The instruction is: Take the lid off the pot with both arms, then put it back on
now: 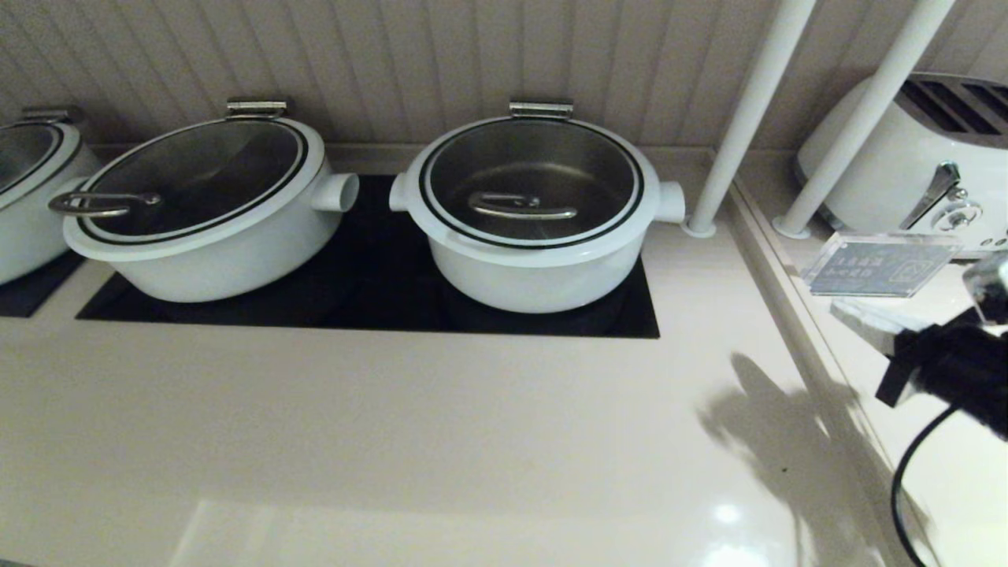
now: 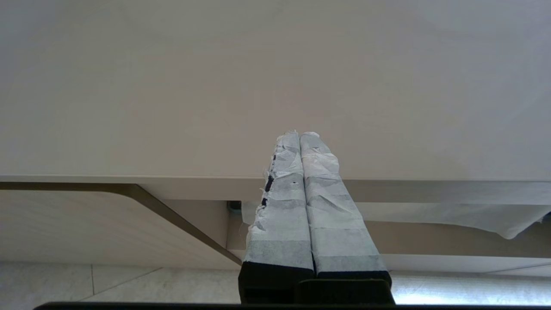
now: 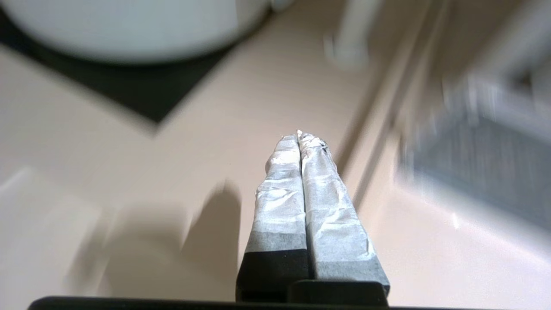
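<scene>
The lid (image 1: 532, 183) lies shut on the pot (image 1: 535, 276), which stands on the right half of a black hob panel (image 1: 378, 268). The lid's steel bar handle (image 1: 523, 206) is at its centre. My right gripper (image 1: 846, 313) is shut and empty, low at the right edge over the counter, well to the right of the pot. In the right wrist view its wrapped tips (image 3: 299, 137) hover above the counter, with the pot (image 3: 137, 30) far off. My left gripper (image 2: 300, 135) is shut and empty by the counter's front edge, out of the head view.
A wider pot (image 1: 213, 244) with a loop-handled lid (image 1: 102, 203) stands to the left, and another pot (image 1: 24, 205) at the far left. Two white poles (image 1: 748, 118), a clear sign (image 1: 882, 264) and a toaster (image 1: 921, 157) stand at the right.
</scene>
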{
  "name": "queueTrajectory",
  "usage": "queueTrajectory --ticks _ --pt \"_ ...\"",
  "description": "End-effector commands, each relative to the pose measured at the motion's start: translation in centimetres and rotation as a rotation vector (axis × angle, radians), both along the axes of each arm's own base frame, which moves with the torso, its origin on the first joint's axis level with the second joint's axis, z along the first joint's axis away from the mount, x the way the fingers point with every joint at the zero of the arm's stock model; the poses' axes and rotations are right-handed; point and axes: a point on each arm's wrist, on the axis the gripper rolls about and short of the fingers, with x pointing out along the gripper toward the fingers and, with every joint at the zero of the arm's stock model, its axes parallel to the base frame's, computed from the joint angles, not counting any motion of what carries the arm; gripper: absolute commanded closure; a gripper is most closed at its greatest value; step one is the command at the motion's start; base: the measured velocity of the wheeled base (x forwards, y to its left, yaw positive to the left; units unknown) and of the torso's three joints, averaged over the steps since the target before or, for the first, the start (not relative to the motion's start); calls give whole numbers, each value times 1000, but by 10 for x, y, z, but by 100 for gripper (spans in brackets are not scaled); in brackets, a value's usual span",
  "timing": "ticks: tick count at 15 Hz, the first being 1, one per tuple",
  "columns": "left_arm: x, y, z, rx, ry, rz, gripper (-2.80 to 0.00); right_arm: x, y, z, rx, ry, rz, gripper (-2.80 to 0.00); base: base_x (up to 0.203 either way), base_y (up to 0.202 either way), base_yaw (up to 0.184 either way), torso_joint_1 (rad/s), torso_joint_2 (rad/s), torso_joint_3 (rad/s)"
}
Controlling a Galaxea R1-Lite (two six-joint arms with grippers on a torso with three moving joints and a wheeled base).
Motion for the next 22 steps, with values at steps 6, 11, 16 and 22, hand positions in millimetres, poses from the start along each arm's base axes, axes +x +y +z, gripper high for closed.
queueTrajectory --ticks 6,11,16,22 --pt "0 0 0 0 0 0 0 -135 6 -18 74 37 -178 0 0 0 0 0 0 0" --pt "0 0 0 -1 -1 0 0 -193 7 -54 85 77 -319 0 0 0 0 0 0 0" --pt "0 0 0 -1 -1 0 0 -216 7 -81 80 98 -324 0 0 0 0 0 0 0" --pt "0 0 0 -1 0 0 0 -225 7 -87 131 32 -317 0 0 0 0 0 0 0"
